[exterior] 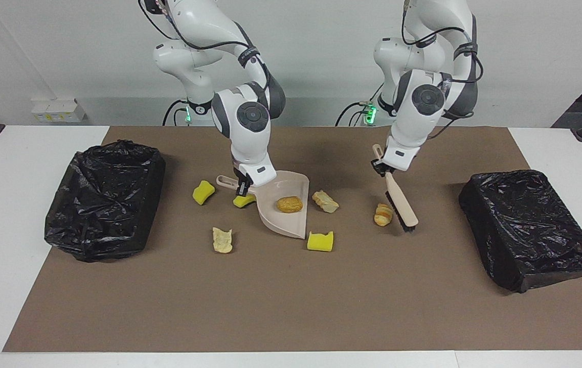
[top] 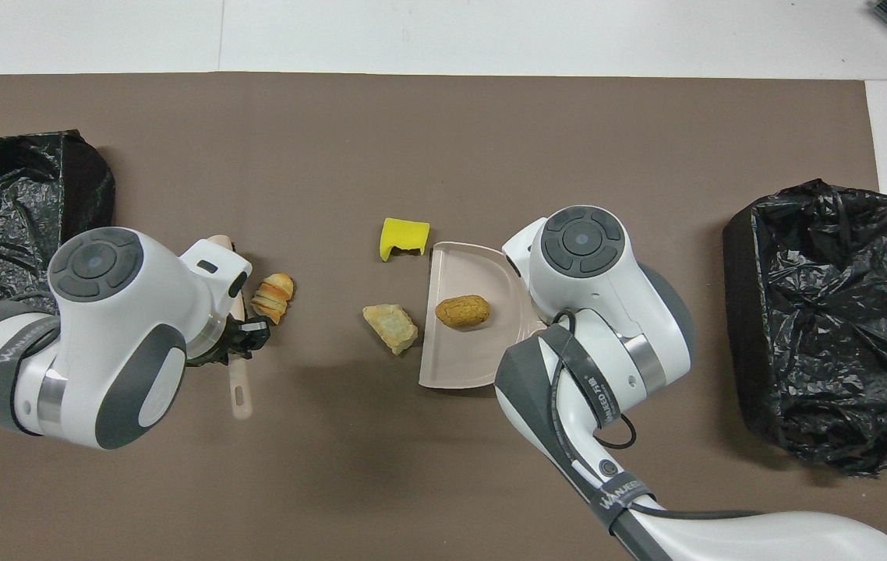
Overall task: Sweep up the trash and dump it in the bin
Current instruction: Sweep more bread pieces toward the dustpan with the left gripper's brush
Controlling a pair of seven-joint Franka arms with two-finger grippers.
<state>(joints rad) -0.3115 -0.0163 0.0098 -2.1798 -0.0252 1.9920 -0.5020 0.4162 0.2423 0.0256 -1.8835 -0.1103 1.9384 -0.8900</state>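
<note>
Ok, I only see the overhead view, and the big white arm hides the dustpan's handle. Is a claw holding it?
Observer: Yes, the right claw is shut on the handle of the dustpan.
Kid: Is any trash hiding under that arm?
Observer: One yellow sponge chunk lies right under that claw, beside the handle.
Kid: Any more?
Observer: A second yellow chunk lies toward the right arm's end of the table, and a pale bread piece lies farther from the robots than both.
</note>
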